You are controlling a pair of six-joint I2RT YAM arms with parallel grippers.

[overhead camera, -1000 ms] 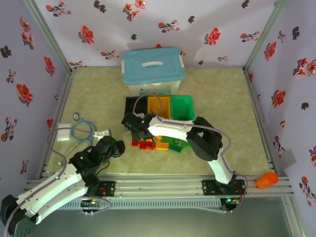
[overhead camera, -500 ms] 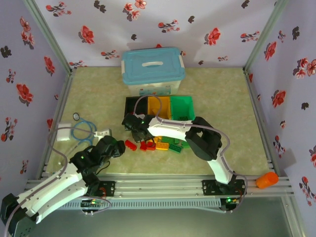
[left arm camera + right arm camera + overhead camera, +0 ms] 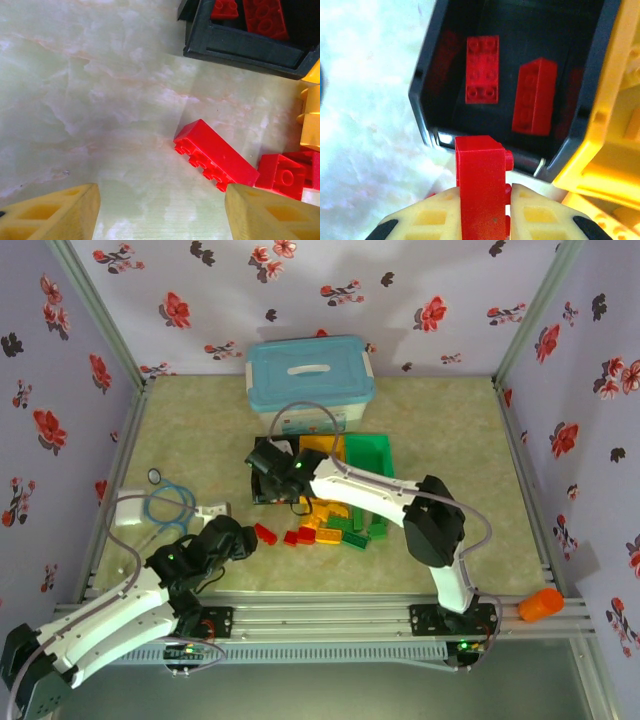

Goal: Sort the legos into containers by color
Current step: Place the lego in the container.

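The left arm (image 3: 110,615) and right arm (image 3: 360,492) are built of white moulded links with chunky black joint housings, a thin grey cable (image 3: 487,532) looping alongside each. The left claw (image 3: 161,200) and right claw (image 3: 482,192) have yellow-orange fingers (image 3: 50,215) with ribbed hollows; green lights dot the bases (image 3: 450,618)

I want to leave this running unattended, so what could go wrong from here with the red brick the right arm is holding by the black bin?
1. The held red brick in the right fingers hangs over the black bin at its near rim, not clearly inside. Released here, it might hit the rim and drop onto the table.
2. The open left fingers hover by a loose red brick near that bin, so the arms could crowd each other.
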